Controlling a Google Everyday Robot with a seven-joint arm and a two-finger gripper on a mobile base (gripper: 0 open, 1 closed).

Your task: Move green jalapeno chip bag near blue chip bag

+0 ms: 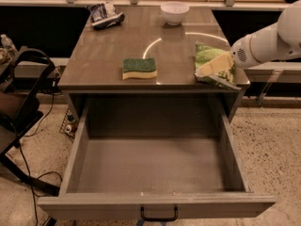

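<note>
The green jalapeno chip bag (207, 54) lies at the front right corner of the table top (136, 36). It is light green and glossy, with a silvery front edge. My gripper (206, 69) reaches in from the right on a white arm (263, 44) and sits low over the front half of the bag, covering its middle. The blue chip bag (104, 14) is dark and wrinkled and lies at the far left corner of the table, far from the gripper.
A green-and-yellow sponge (139, 68) lies near the front middle of the table. A white bowl (174, 12) stands at the back centre. A large drawer (155, 168) is pulled open below the table front. A dark chair frame (19, 102) and cables are at the left.
</note>
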